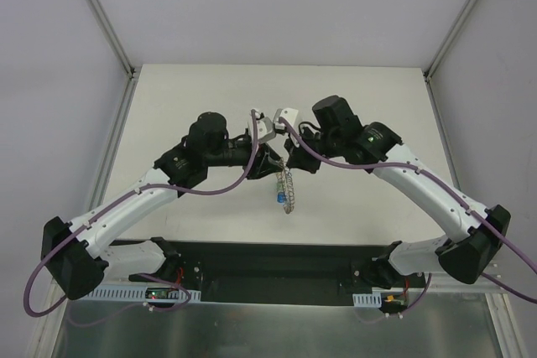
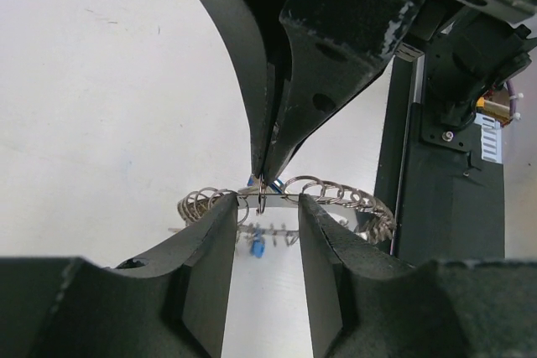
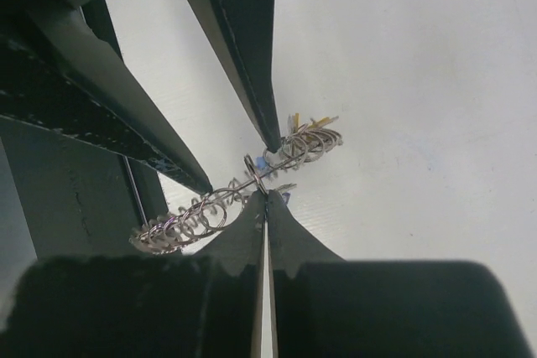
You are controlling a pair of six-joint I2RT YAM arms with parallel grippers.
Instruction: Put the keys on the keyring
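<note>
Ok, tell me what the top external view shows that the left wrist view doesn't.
Only top external: the left arm and right arm whole, bases to wrists, meeting above the table, the keyring at the meeting point. Only left wrist: the right fingers pinched shut on the keyring's rim, the left fingers apart on either side of that pinch. Both: the keyring and a blue-headed key hanging at it.
</note>
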